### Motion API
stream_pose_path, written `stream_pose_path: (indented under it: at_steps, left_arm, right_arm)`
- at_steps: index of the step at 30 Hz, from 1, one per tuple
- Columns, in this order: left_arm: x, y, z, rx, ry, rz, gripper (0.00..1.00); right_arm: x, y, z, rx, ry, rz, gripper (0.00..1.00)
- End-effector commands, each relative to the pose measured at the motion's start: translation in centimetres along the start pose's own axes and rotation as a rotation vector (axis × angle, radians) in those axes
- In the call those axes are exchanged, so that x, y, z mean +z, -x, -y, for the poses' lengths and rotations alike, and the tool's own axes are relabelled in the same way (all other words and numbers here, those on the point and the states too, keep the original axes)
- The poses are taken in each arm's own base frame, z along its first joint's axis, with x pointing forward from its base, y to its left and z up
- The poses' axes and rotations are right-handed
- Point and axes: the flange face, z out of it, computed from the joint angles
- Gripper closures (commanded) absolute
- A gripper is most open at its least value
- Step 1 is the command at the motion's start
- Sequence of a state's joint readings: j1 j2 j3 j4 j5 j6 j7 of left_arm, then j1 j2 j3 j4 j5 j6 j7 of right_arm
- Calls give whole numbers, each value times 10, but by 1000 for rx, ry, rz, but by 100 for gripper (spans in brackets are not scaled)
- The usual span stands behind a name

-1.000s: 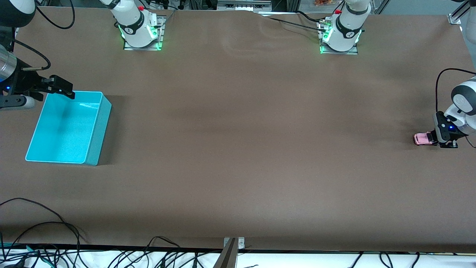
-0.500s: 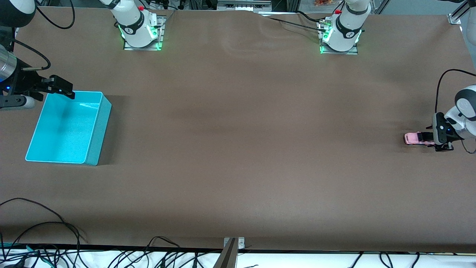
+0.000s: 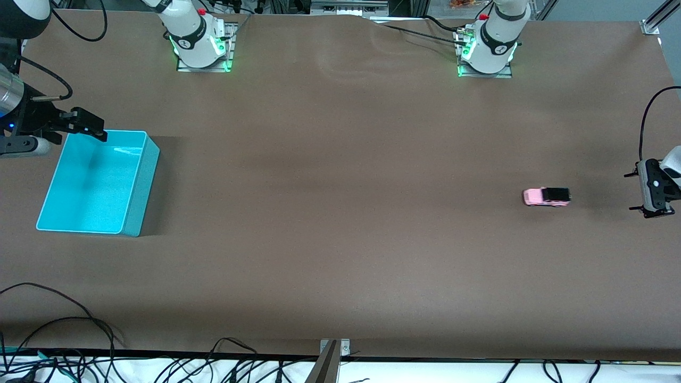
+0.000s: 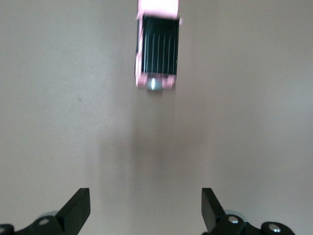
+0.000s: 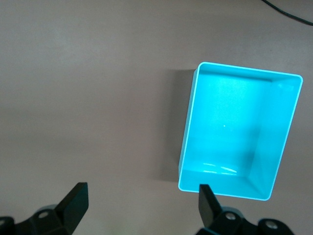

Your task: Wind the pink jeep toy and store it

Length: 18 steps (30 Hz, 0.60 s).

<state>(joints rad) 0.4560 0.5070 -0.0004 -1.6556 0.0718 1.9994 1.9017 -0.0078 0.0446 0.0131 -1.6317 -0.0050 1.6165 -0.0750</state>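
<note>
**Pink jeep loose on the table, both grippers spread wide**

The tiny boxy pink jeep toy with its black roof (image 3: 546, 197) sits on the brown table (image 3: 340, 223), well apart from the left gripper (image 3: 650, 196), toward the right arm's end from it. Fingers wide, nothing between them! In the left wrist view the jeep (image 4: 157, 46) is clear ahead of the fingertips (image 4: 78, 208). The right gripper (image 3: 88, 126) hovers, waiting, fingers spread, by the turquoise plastic bin's rim (image 3: 135, 183).
</note>
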Motion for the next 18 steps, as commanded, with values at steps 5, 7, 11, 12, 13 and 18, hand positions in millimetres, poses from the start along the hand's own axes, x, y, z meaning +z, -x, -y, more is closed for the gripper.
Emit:
stream_pose_path:
  at_steps: [5, 7, 11, 12, 13, 18]
  left_arm:
    - [-53, -35, 14, -173, 13, -25, 0]
    - [-58, -37, 16, -226, -2, -66, 0]
    - [-75, -47, 23, -305, -36, -104, 0]
    - [-77, -53, 25, -327, -36, -103, 0]
    - [-80, -58, 26, -347, -34, -102, 0]
    - [-104, -89, 32, -406, -18, -104, 0]
  right_arm:
    - [-7, 0, 1, -6, 7, 2, 0]
    - [-7, 0, 1, -6, 7, 2, 0]
    - [-8, 1, 1, -6, 7, 1, 0]
    - [-7, 1, 2, -6, 6, 2, 0]
    - [-8, 1, 2, -6, 7, 0, 0]
    - [-6, 1, 0, -1, 5, 3, 0]
